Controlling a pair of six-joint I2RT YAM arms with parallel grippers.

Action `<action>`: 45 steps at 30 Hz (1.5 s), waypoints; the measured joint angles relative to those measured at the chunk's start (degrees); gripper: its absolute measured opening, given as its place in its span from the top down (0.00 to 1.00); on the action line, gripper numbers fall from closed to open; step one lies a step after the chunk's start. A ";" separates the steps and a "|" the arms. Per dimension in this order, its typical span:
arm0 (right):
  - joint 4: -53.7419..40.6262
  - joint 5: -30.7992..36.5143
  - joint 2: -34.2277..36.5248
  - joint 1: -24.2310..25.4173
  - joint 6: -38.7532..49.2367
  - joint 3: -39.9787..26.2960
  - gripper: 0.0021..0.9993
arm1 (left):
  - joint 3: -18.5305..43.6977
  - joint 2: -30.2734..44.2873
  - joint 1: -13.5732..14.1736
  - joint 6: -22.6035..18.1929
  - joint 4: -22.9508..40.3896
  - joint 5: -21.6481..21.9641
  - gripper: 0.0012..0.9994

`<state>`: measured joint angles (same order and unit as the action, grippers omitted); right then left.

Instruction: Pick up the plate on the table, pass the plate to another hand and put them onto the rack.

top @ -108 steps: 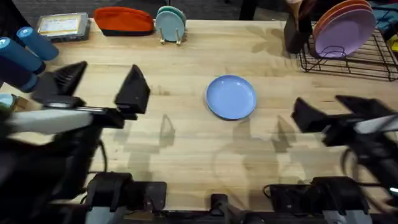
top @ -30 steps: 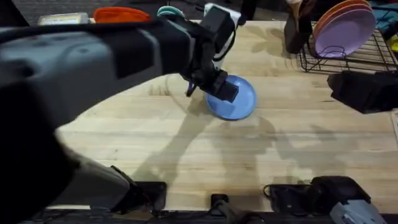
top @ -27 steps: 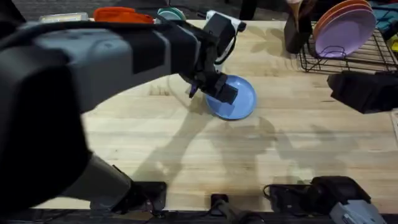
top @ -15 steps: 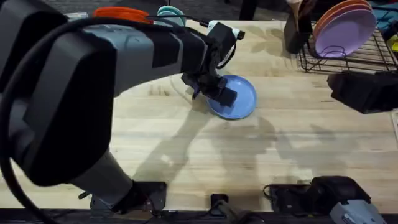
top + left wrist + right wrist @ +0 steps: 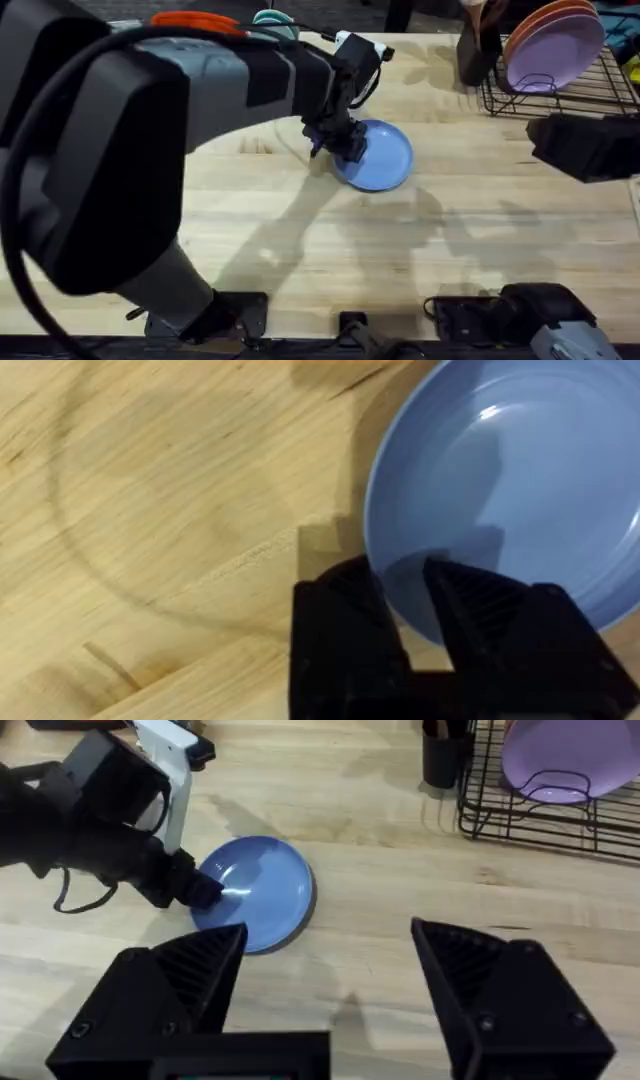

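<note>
- The table (image 5: 300,240) takes up most of my overhead view, pale planks running left to right.
- My left arm rises large and dark from the lower left of the overhead frame and reaches to the centre, ending at the left gripper (image 5: 341,143) on the left edge of the plate.
- The rack (image 5: 575,90) sits at the upper right of the overhead frame, with a lavender plate (image 5: 555,50) and an orange plate (image 5: 545,22) standing in it.
- The plate (image 5: 378,155) lies flat on the table just above centre, well apart from the rack.
- In the left wrist view the left gripper (image 5: 405,595) has its fingers (image 5: 345,615) nearly closed on the plate (image 5: 520,480): one finger outside the rim, one inside, the rim between them but not yet pinched.
- The right gripper (image 5: 580,145) hangs at the right edge of the overhead frame, just below the rack; in its own view its fingers (image 5: 180,975) stand wide apart with nothing between them.
</note>
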<state>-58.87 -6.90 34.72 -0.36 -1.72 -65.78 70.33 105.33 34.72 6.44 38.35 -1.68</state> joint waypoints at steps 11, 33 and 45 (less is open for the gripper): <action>0.00 0.00 0.00 0.00 0.00 0.00 0.00 | 16.16 1.76 -0.02 -0.42 12.17 0.26 0.96; 0.00 0.00 0.00 -0.02 0.00 0.00 0.00 | 52.91 1.76 -2.16 -5.93 29.83 8.58 0.96; 3.98 -0.03 0.00 -0.01 -3.10 0.00 0.00 | 53.67 1.76 -2.58 -6.05 30.04 8.08 0.96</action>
<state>-54.89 -6.93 34.72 -0.38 -4.82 -65.78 124.01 107.09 32.14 0.38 68.39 6.41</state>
